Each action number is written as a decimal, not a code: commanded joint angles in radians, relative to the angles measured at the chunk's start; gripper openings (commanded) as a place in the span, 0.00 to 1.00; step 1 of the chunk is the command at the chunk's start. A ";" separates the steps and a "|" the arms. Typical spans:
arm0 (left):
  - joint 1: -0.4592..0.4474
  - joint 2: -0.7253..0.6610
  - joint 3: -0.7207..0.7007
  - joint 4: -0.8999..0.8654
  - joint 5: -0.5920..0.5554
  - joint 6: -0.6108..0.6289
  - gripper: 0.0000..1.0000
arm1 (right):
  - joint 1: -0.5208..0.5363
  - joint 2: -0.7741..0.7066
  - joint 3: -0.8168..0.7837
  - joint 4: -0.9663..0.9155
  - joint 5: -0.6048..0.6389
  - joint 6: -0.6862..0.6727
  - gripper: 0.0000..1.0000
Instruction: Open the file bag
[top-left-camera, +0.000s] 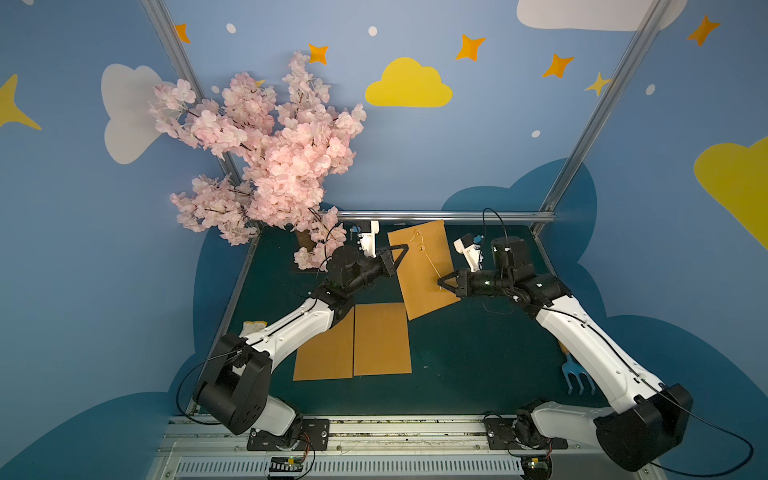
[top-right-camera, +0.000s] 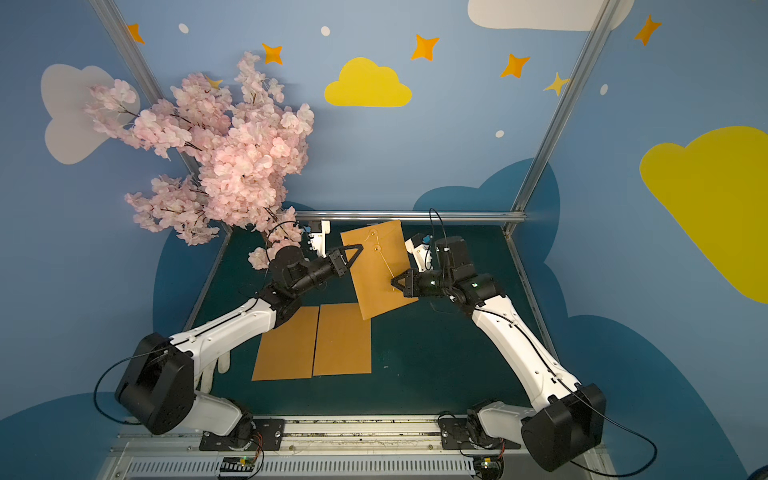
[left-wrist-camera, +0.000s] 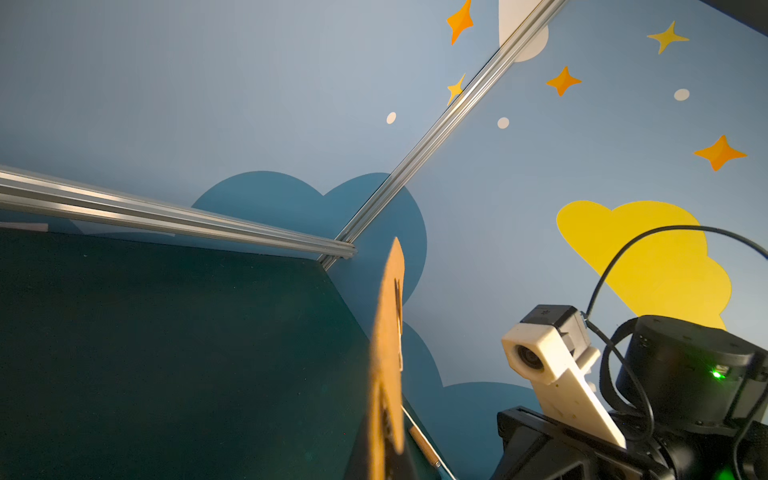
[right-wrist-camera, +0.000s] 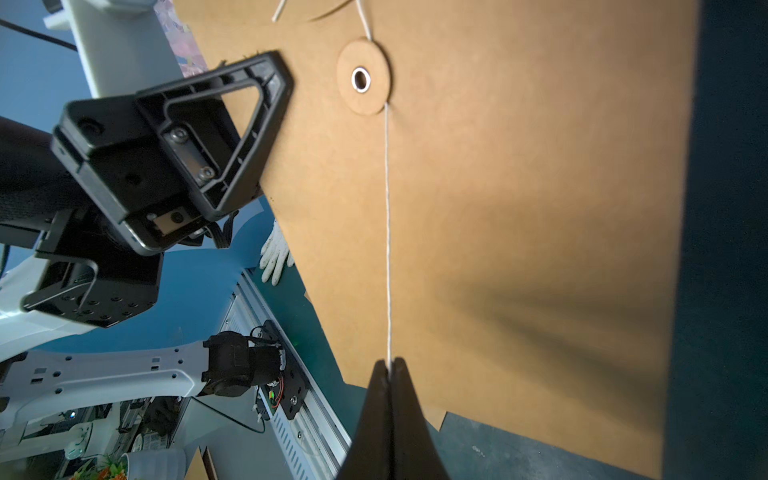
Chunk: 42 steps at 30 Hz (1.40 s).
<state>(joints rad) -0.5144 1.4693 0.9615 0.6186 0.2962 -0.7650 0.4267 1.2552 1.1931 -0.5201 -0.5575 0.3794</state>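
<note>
Both closed | left jaws: file bag (top-left-camera: 420, 291) edge | right jaws: string (right-wrist-camera: 387, 232)

Green mat (top-left-camera: 478, 365) covers the table, closed at the back by an aluminium rail (top-left-camera: 444, 216). Far left corner: an artificial cherry tree (top-left-camera: 270, 166), upright, in pink blossom. Near centre: left brown sheet (top-left-camera: 324, 351) and right brown sheet (top-left-camera: 382, 338), flat, side by side. Right margin: blue garden fork (top-left-camera: 577, 376), tines nearest me. Left margin: white glove (top-right-camera: 216, 365), partly hidden. Back wall: yellow cloud (top-left-camera: 409, 85) among stars.
</note>
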 joint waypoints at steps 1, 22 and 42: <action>0.011 -0.044 -0.013 0.007 0.000 0.006 0.03 | -0.048 -0.025 0.002 -0.033 0.011 -0.025 0.00; -0.043 -0.044 -0.108 0.022 0.064 0.001 0.03 | -0.128 0.089 0.209 -0.012 -0.036 -0.019 0.00; -0.118 0.026 -0.127 0.084 0.020 -0.011 0.03 | -0.002 0.221 0.411 -0.042 -0.099 -0.038 0.00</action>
<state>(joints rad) -0.6312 1.4799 0.8257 0.6830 0.3325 -0.7734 0.3954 1.4631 1.5719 -0.5632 -0.6243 0.3573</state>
